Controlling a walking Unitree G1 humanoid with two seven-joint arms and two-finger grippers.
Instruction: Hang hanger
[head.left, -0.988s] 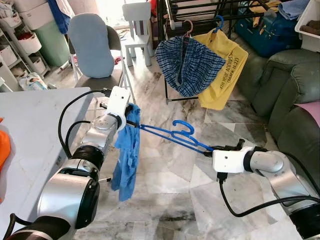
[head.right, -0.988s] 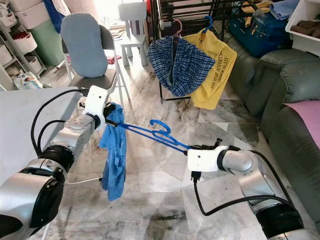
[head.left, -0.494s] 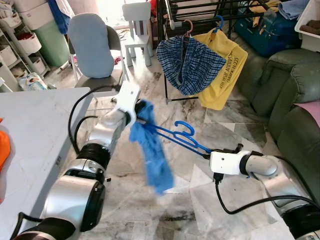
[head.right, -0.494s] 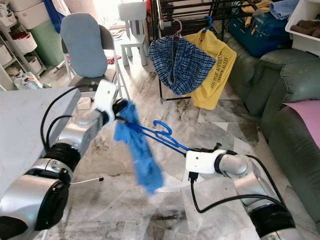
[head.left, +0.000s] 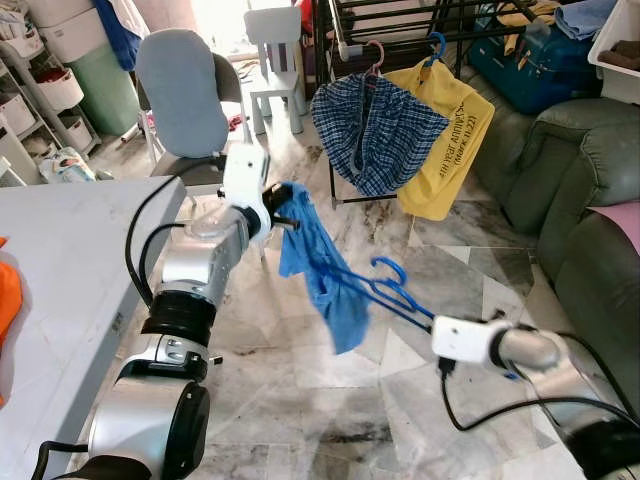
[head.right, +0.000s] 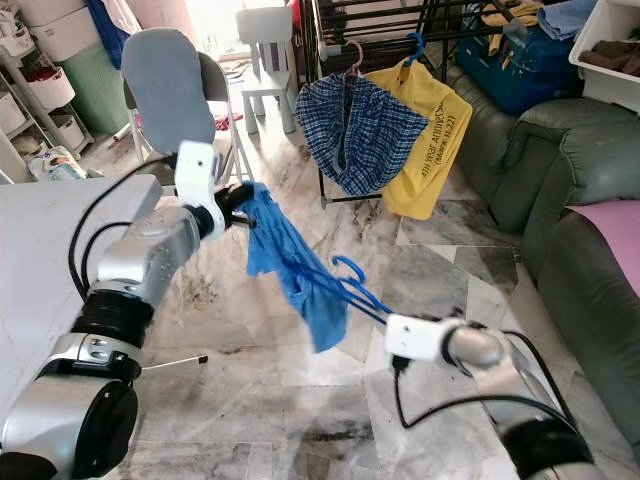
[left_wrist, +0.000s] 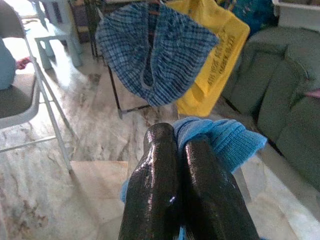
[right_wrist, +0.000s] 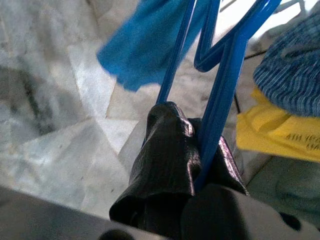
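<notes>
Your left gripper (head.left: 283, 207), clenched on the blue cloth (head.left: 318, 262), has swung up toward twelve o'clock; right gripper (right_wrist: 197, 134) grasps the blue hanger (head.left: 385, 290), not yet racked.

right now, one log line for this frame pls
left pincer: shut on blue garment | right pincer: shut on blue hanger | garment beside hanger, above floor | drying rack: ahead
</notes>
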